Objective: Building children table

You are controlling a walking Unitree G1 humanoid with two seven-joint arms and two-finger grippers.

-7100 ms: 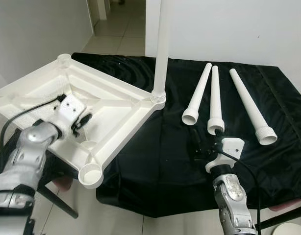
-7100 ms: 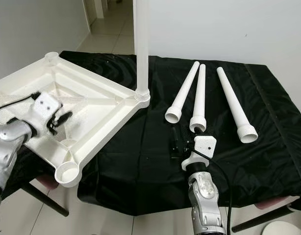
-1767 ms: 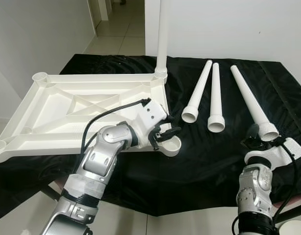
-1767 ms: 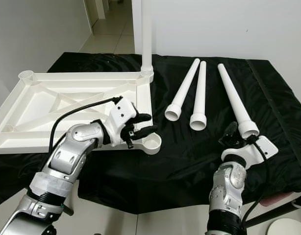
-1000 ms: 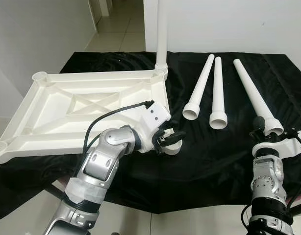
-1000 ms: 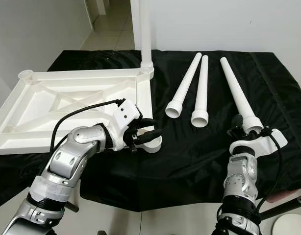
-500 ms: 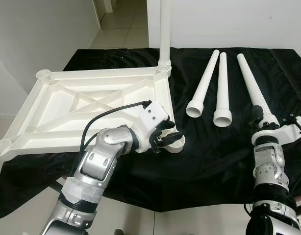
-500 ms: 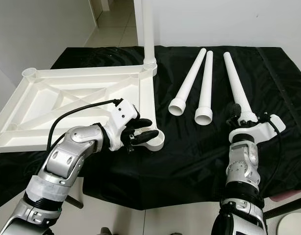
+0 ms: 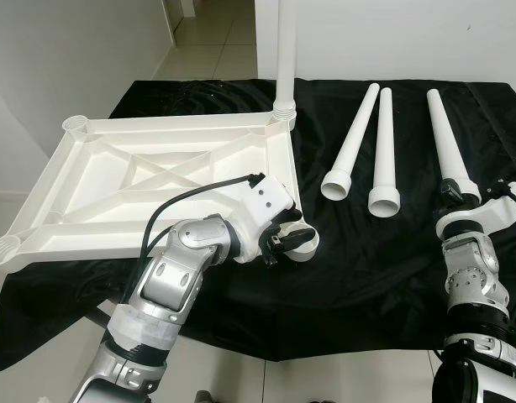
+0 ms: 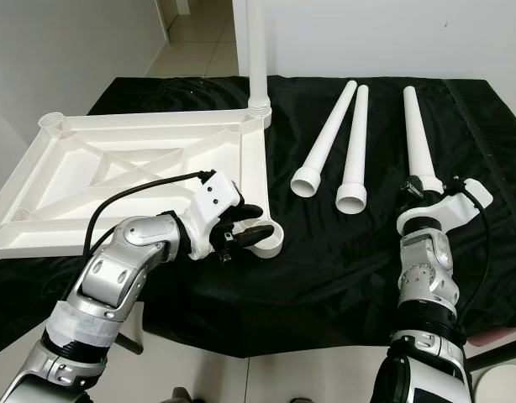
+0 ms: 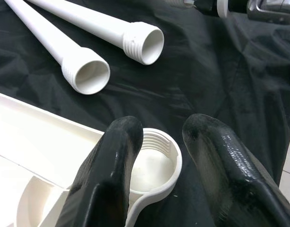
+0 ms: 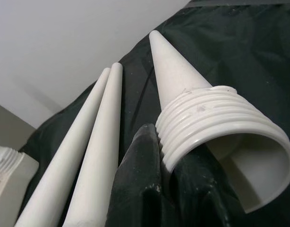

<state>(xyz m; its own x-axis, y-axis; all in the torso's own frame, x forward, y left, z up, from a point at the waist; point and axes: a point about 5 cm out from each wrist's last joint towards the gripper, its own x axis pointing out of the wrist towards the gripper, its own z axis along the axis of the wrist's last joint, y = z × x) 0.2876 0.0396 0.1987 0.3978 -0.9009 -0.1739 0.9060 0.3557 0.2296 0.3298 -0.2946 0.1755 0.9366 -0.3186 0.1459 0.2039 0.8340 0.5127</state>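
Left tool point(image 9: 293, 238) spread, arm bent inward; right tool point(image 10: 413, 188) pinched, forearm upright

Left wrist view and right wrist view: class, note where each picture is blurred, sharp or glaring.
Left wrist view: the left hand fingers look soft and glossy up close, while the threaded socket and table legs are sharp. Right wrist view: the threaded leg end is crisp, and the black finger blurs.

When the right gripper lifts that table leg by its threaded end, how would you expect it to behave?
The leg looks like hollow moulded plastic, so probably stiff and light. Held at its wide threaded end by the right gripper, its long taper may droop. Round and smooth, it would likely roll in an arc on the cloth if released.
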